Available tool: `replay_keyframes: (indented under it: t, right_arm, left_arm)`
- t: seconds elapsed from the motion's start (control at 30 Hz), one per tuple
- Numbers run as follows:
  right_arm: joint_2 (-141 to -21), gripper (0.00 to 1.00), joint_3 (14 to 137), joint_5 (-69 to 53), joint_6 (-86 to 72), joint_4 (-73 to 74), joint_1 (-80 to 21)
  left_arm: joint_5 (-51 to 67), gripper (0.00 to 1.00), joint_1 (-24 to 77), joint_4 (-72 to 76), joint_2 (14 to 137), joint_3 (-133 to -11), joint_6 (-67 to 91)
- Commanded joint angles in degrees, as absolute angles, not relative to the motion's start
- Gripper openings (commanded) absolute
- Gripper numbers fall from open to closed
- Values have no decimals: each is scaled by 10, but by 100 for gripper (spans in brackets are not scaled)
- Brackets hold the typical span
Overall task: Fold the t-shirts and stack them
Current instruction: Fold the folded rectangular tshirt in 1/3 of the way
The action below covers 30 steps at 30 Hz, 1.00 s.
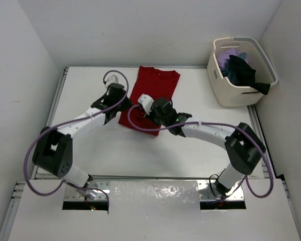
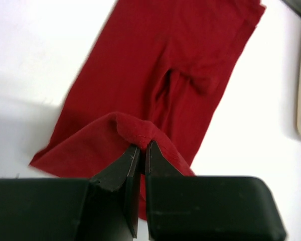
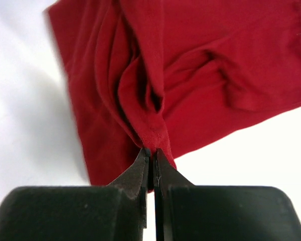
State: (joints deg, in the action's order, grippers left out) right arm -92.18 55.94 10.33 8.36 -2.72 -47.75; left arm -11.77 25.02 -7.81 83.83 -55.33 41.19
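Jaws on both your arms are pinched closed on the red t-shirt (image 1: 155, 85), spread on the table (image 1: 90, 145) at twelve o'clock. Your left gripper (image 2: 142, 145) nips a raised fold and your right gripper (image 3: 151, 150) a bunched ridge. At two o'clock, the basket (image 1: 226, 95) holds a lavender t-shirt (image 1: 226, 55) and a dark t-shirt (image 1: 243, 73).

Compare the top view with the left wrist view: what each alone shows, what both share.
Only the top view: the lavender shirt and dark shirt in the basket, plus the right arm. Only the left wrist view: close up, the left gripper pinching a raised fold of the red shirt. Both: the red shirt on the white table; the wrist view catches just a cream edge, likely the basket.
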Motion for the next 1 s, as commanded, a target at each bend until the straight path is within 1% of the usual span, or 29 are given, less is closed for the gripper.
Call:
replay_keyframes:
  t: [0.0, 0.17, 0.33, 0.5, 0.9, 0.97]
  right_arm:
    - [-957, 0, 618, 81, 114, -4, -452]
    - [-1005, 0, 672, 58, 122, 12, -404]
    - [-1055, 0, 717, 12, 122, 18, -367]
    - [-1100, 0, 757, 11, 126, 17, -336]
    - [-1182, 0, 849, -12, 101, 35, -293]
    - [-1194, 3, 860, -18, 95, 40, -287]
  left_arm:
    - [-83, 0, 243, -29, 890, -623, 385]
    - [-57, 0, 216, -35, 967, -685, 382]
    - [-47, 0, 202, -31, 1015, -729, 374]
    - [-26, 0, 186, -27, 1070, -774, 372]
    - [-5, 0, 178, -50, 1186, -895, 354]
    - [-4, 0, 177, -62, 1199, -910, 355]
